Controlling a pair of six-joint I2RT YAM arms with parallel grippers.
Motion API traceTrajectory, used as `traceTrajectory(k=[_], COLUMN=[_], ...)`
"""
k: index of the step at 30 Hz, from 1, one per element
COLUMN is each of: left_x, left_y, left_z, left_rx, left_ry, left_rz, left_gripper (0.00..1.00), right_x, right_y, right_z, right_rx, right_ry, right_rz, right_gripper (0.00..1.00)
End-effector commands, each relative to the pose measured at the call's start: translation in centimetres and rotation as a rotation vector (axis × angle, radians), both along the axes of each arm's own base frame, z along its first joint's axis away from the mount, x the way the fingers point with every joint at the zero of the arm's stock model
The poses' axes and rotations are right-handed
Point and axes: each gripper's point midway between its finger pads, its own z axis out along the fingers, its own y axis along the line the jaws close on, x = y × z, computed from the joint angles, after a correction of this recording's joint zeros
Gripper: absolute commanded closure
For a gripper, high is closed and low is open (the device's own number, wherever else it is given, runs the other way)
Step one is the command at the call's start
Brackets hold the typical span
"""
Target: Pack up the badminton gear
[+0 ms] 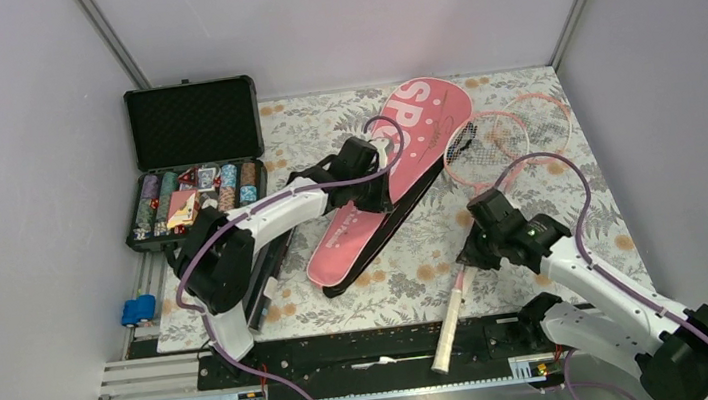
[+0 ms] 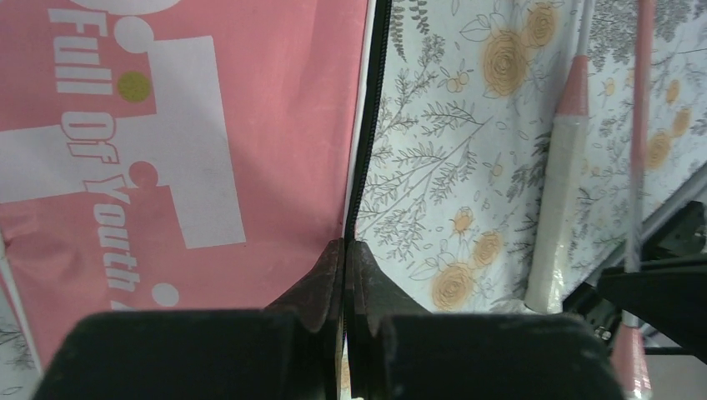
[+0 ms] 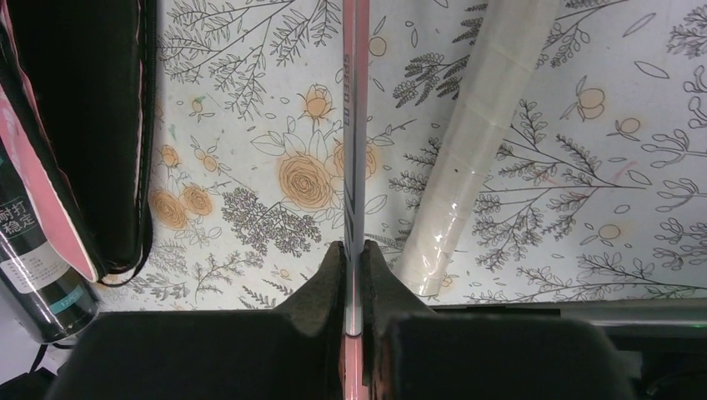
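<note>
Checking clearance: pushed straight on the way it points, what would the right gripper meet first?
Likely the floral tablecloth, beyond the racket shaft the right gripper grips; depth unclear.

A pink racket bag (image 1: 426, 116) lies slantwise across the middle of the floral surface (image 1: 321, 123), wide end toward 1 o'clock and narrow end toward 7 o'clock, with the left gripper (image 1: 377, 195) at its long edge. The right gripper (image 1: 469, 255) is on the shaft of a racket (image 1: 447, 322) whose white handle juts over the near edge at 6 o'clock, its pink-framed head overlapping a second racket (image 1: 542, 116) at 2 o'clock. An open black case of poker chips (image 1: 191, 128) stands at 10 o'clock (a small blue block (image 1: 138, 310) lies off the surface at 8 o'clock).
</note>
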Motion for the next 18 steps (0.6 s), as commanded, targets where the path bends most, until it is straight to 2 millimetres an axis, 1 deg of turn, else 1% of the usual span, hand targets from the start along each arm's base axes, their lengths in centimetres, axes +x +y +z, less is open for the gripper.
traceTrajectory(k=[1, 4, 6, 8, 9, 13, 15, 18], left_x=[0.3, 0.2, 0.3, 0.4, 0.5, 0.5, 0.6, 0.5], left_y=[-2.3, -2.5, -2.5, -2.4, -2.4, -2.3, -2.3, -2.2], left_z=[5.9, 5.8, 5.7, 5.5, 5.5, 5.3, 5.3, 5.4], left_rx=[-0.216, -0.225, -0.221, -0.213, -0.210, -0.204, -0.200, -0.201], left_ry=[-0.050, -0.041, -0.043, -0.048, -0.050, -0.050, -0.051, -0.050], left_rz=[-0.002, -0.008, -0.008, -0.003, -0.002, 0.000, 0.004, 0.003], left_gripper=[1.00, 1.00, 1.00, 1.00, 1.00, 1.00, 1.00, 1.00], right_x=[0.9, 0.6, 0.3, 0.2, 0.4, 1.0, 1.1, 1.0], right_y=[1.4, 2.1, 2.1, 1.5, 0.7, -1.1, -1.5, -1.9], right_z=[0.5, 0.3, -0.1, -0.5, -0.7, -0.4, -0.1, -0.3], right_rx=[0.047, 0.071, 0.072, 0.052, 0.019, -0.064, -0.082, -0.093], right_ry=[-0.015, 0.021, 0.036, 0.041, 0.033, -0.009, -0.019, -0.020], right_rz=[0.034, 0.058, 0.053, 0.017, -0.013, -0.066, -0.077, -0.088], right_gripper=[1.00, 1.00, 1.00, 1.00, 1.00, 1.00, 1.00, 1.00])
